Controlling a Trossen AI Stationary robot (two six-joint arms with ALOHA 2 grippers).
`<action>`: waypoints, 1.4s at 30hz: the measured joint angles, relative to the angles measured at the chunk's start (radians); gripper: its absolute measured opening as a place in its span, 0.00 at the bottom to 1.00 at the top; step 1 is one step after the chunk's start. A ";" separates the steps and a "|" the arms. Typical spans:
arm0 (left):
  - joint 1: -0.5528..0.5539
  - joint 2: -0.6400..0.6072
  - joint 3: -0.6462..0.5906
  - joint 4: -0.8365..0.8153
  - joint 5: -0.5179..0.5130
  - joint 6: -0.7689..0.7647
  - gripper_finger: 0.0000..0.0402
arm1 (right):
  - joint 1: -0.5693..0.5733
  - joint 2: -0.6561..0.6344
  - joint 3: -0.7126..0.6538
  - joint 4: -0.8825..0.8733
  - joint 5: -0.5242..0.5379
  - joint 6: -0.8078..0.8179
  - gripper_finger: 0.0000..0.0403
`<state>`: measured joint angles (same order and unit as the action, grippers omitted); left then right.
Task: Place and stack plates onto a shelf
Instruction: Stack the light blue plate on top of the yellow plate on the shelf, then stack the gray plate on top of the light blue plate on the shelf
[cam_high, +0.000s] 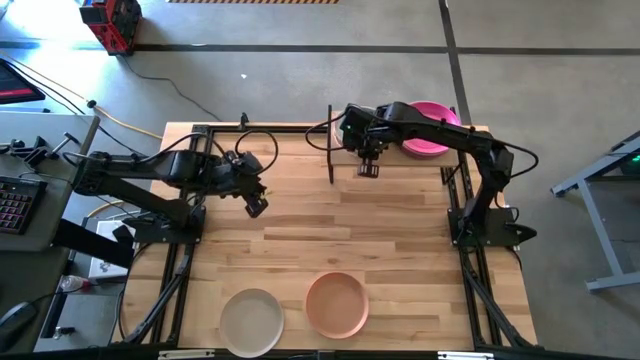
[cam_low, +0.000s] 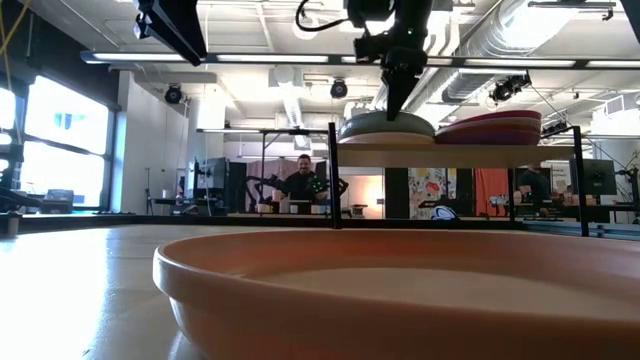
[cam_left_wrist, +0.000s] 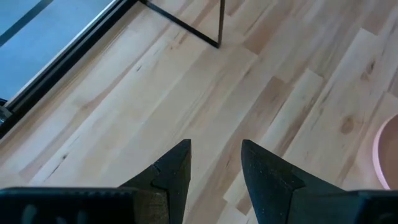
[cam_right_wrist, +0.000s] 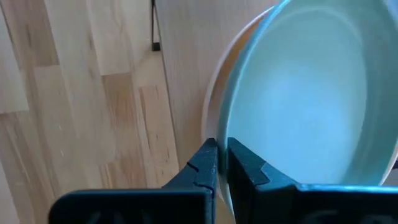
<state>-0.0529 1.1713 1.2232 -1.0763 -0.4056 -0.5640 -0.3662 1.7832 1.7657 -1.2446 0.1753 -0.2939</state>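
Two plates are lying loose on the tabletop (cam_high: 400, 230) in the high view, toward 6 o'clock: an off-white plate (cam_high: 251, 320) and, just beside it at its 3 o'clock, a salmon plate (cam_high: 337, 304). The shelf (cam_high: 345, 160) is standing at 12 o'clock, mostly hidden under the right arm, with a magenta plate (cam_high: 430, 128) topping a stack at its right end. The right claw (cam_high: 368, 168) is hovering over the shelf's left end. The left claw (cam_high: 256, 207) is hanging at 9 o'clock of centre, well apart from any plate, yet the nearer arm to the two loose plates, which are lying at its 5 o'clock.

Low view: the salmon plate (cam_low: 400, 290) is filling the foreground. Beyond it, the shelf is carrying two stacks, a pale teal plate (cam_low: 385, 128) topping the left one and the magenta stack (cam_low: 495, 128) on the right. The right claw (cam_low: 403, 105) is pointing straight down just above the teal plate's rim.

Left wrist view: the left claw (cam_left_wrist: 214, 168) is standing with jaws parted and empty over bare tabletop; a sliver of salmon rim (cam_left_wrist: 387, 155) is showing at the frame edge.

Right wrist view: the right claw (cam_right_wrist: 222, 163) is nearly closed, only a thin gap between the fingers, at the rim of the pale teal plate (cam_right_wrist: 311, 99); whether it is pinching that rim I cannot tell.
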 joint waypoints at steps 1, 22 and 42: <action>0.003 0.000 0.000 0.000 0.000 0.000 0.33 | 0.001 0.000 0.000 0.000 0.000 0.001 0.03; -0.018 0.010 -0.001 -0.005 0.147 -0.069 0.33 | 0.018 -0.086 0.001 -0.022 -0.065 0.190 0.24; -0.401 0.173 -0.001 -0.023 0.248 -0.161 0.33 | 0.393 -0.132 0.001 -0.011 -0.222 0.658 0.24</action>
<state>-0.4538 1.3441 1.2224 -1.0992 -0.1577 -0.7250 0.0272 1.6512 1.7668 -1.2560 -0.0464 0.3639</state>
